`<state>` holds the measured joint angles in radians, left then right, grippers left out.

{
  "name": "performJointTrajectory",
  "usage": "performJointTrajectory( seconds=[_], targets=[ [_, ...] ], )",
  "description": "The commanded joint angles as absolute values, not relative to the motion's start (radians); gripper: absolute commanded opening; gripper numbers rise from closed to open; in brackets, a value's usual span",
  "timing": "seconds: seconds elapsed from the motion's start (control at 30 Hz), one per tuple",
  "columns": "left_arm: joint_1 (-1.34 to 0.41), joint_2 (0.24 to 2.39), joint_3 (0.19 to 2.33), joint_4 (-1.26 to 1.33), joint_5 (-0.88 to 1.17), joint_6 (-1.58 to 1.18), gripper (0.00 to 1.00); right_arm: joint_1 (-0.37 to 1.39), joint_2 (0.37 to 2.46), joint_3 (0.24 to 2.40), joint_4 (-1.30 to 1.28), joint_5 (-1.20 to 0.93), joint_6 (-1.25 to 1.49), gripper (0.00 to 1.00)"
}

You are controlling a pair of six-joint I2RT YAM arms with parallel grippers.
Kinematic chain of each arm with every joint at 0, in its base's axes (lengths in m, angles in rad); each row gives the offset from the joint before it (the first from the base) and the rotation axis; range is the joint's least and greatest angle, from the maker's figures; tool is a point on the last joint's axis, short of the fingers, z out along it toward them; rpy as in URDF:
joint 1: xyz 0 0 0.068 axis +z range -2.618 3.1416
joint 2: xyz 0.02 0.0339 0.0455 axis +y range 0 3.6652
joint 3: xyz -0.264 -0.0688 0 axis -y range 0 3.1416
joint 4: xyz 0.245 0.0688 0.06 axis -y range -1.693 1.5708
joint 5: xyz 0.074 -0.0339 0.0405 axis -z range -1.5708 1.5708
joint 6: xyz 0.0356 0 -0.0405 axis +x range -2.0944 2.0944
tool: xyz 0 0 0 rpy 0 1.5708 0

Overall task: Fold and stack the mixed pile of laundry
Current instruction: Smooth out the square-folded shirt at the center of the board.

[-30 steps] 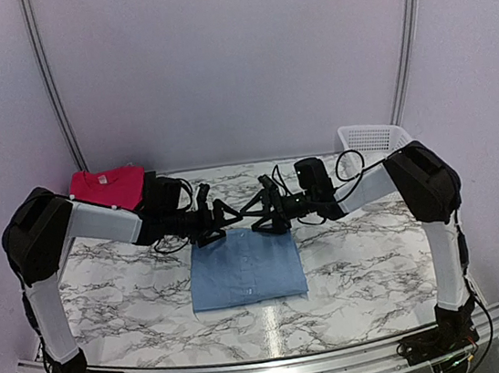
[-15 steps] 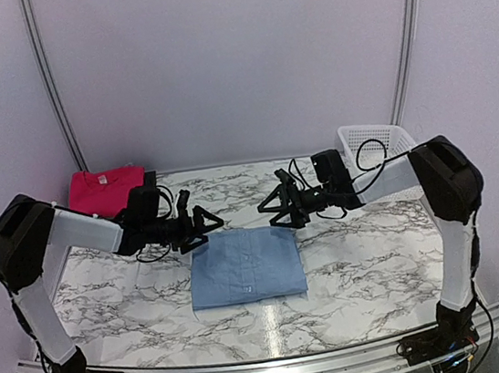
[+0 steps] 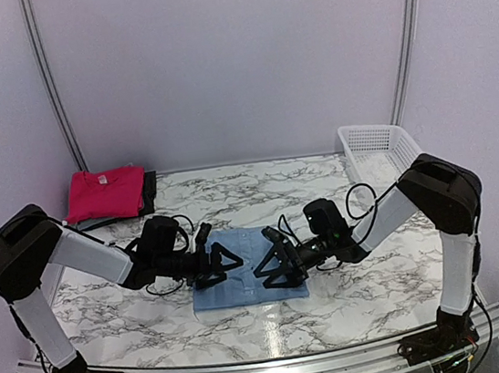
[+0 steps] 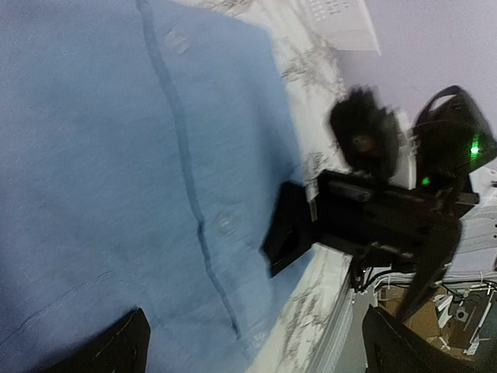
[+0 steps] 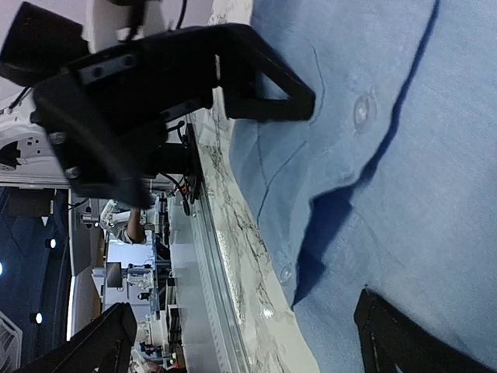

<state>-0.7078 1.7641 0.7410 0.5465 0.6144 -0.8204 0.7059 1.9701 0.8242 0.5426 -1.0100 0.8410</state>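
— Near the front of the table (image 3: 380, 270), in the middle, what lies there?

— The blue shirt (image 3: 246, 240), folded into a flat rectangle, front side up. Its button strip runs across the cloth in both wrist views.

— And where are the claws relative to it?

— Both are low over it, facing each other. The left claw (image 3: 227, 263) is above the shirt's left half and the right claw (image 3: 263, 272) above its right half, with a strip of bare blue cloth between them. Whether either one touches the fabric, I cannot tell.

— Are they holding anything?

— No. In the left wrist view the two fingers (image 4: 116, 350) sit at the bottom corners, spread wide, with just shirt and table showing in the gap. The right wrist view shows the same: fingers (image 5: 404, 334) far apart and blue cloth between them. Each camera also sees the other claw across the shirt, the one in the left view blurred.

— What about the rest of the laundry?

— The pink T-shirt (image 3: 103, 192) lies folded at the far left corner, on top of a dark garment (image 3: 150, 188) whose edge shows on its right. Both are well apart from the claws.

— Anything else?

— A white basket (image 3: 377, 140) stands at the far right corner.
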Motion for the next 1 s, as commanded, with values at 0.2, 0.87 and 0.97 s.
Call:
performJointTrajectory(
  seconds=[0.2,0.87,0.97],
  targets=[
    [-0.701,1.652,0.578,0.542,0.545,-0.771,0.99,0.681,1.867,0.736,0.504,-1.007,0.818,0.99],
    [-0.73,1.543,0.53,0.419,0.408,-0.588,0.99,0.701,1.868,0.688,0.523,-1.044,0.807,0.96],
    [-0.762,1.427,0.601,0.254,0.268,-0.423,0.99,0.686,1.724,0.703,0.397,-1.018,0.749,0.96]
  ],
)
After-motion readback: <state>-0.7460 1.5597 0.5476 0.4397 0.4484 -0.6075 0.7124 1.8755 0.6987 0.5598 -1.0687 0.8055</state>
